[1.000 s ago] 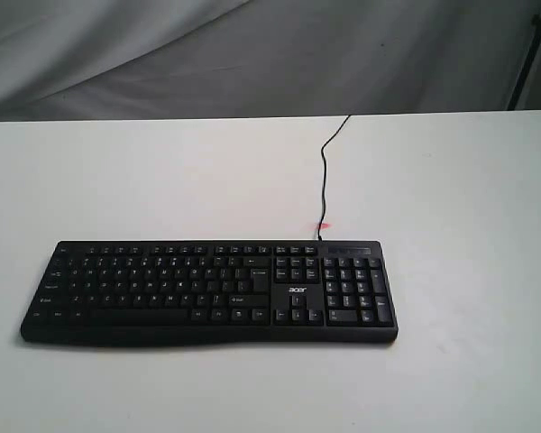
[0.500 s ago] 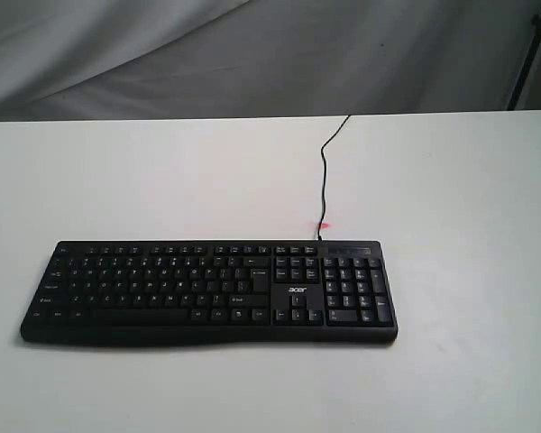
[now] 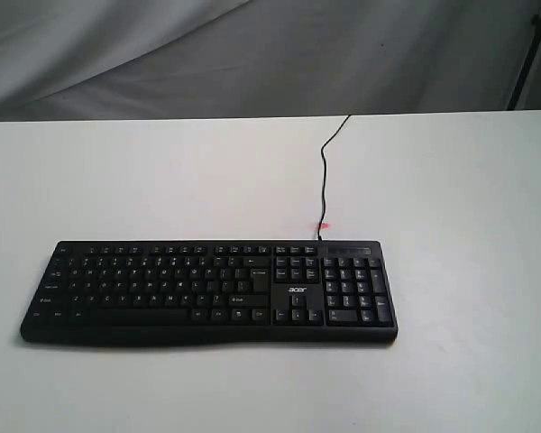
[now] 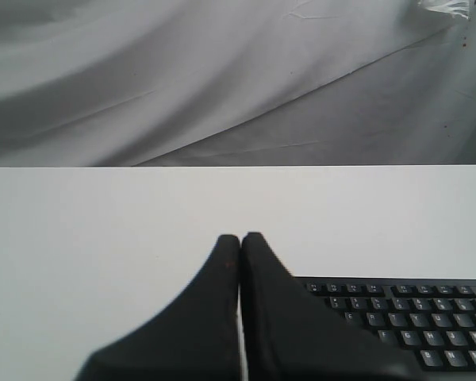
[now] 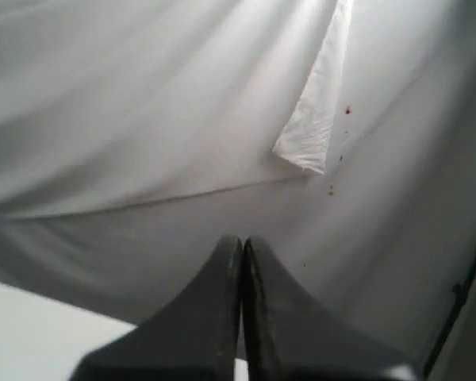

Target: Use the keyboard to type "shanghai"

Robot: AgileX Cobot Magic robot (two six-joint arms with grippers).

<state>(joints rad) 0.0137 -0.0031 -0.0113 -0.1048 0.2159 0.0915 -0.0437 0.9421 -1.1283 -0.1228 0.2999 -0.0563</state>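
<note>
The black keyboard (image 3: 209, 290) lies flat on the white table (image 3: 451, 198), number pad to the right, with a small white "acer" logo. Its thin black cable (image 3: 325, 167) runs back toward the table's far edge. Neither arm shows in the exterior view. In the left wrist view my left gripper (image 4: 240, 236) is shut with nothing in it, and part of the keyboard (image 4: 412, 321) shows beside its fingers. My right gripper (image 5: 242, 240) is shut and empty too, pointing at the grey cloth, with no keyboard in its view.
A grey cloth backdrop (image 3: 252, 54) hangs behind the table. A small red mark (image 3: 323, 227) sits where the cable meets the keyboard. A dark stand (image 3: 530, 54) rises at the back right. White tabletop surrounds the keyboard on all sides.
</note>
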